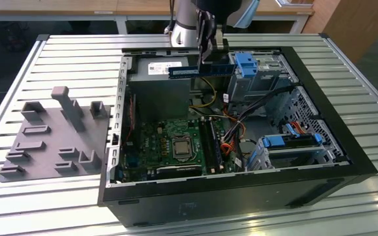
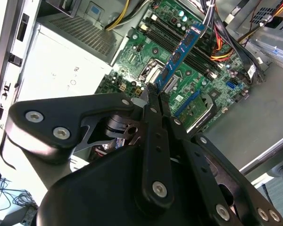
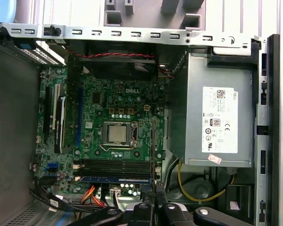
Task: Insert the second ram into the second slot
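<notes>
Grip: the claw (image 1: 208, 60) is clamped on the second ram (image 1: 185, 72), its fingers drawn nearly together.
Position: the second ram is held level above the open computer case (image 1: 346, 147), beside the power supply (image 1: 155, 91), clear of the motherboard (image 1: 169, 142).
Count: one ram held; two blue latches (image 1: 245, 64); one grey fixture (image 1: 51, 142) laid on the tabletop (image 1: 45, 206).

Matte black hand (image 2: 153, 94), silver screw heads (image 2: 159, 189) on chunky linkages (image 2: 75, 110); glossy silver-grey arm (image 1: 185, 24).
</notes>
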### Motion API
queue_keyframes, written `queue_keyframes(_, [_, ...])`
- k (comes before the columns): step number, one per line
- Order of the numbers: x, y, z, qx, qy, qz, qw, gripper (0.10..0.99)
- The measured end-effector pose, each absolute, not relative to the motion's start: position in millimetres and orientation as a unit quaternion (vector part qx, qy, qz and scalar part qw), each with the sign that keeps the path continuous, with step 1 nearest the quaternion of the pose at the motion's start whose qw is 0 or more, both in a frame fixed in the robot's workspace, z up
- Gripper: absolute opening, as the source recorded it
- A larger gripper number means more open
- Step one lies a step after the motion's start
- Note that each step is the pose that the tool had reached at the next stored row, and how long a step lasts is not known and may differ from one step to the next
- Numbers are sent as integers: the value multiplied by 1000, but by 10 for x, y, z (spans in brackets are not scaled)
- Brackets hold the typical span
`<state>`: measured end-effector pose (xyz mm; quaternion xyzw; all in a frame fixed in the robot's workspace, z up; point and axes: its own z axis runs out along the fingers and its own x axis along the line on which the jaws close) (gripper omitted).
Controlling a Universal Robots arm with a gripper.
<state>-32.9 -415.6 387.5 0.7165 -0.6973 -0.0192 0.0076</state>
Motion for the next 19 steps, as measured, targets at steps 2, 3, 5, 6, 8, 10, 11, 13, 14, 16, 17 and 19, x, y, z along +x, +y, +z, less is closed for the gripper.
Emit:
queue_keyframes(2, [-329, -4163, 3876, 716, -697, -19, 8, 137])
queue_keyframes(3, [-328, -4168, 3876, 717, -697, -19, 8, 137])
queue_keyframes(5, [-329, -4181, 3876, 716, -697, -19, 8, 137])
queue_keyframes(6, [-329, -4187, 3875, 716, -697, -19, 8, 137])
queue_keyframes(8, [-329, -4198, 3876, 716, -697, -19, 8, 137])
queue_keyframes(10, [-329, -4203, 3875, 716, -697, -19, 8, 137])
queue_keyframes(11, [-329, -4205, 3875, 716, -697, -19, 8, 137])
queue_keyframes(13, [-329, -4211, 3875, 716, -697, -19, 8, 137])
queue_keyframes(14, [-329, -4214, 3876, 716, -697, -19, 8, 137])
queue_keyframes(16, [-329, -4222, 3876, 716, -697, -19, 8, 137])
queue_keyframes(17, [-329, -4225, 3876, 716, -697, -19, 8, 137])
queue_keyframes(19, [-329, -4233, 3876, 716, -697, -19, 8, 137])
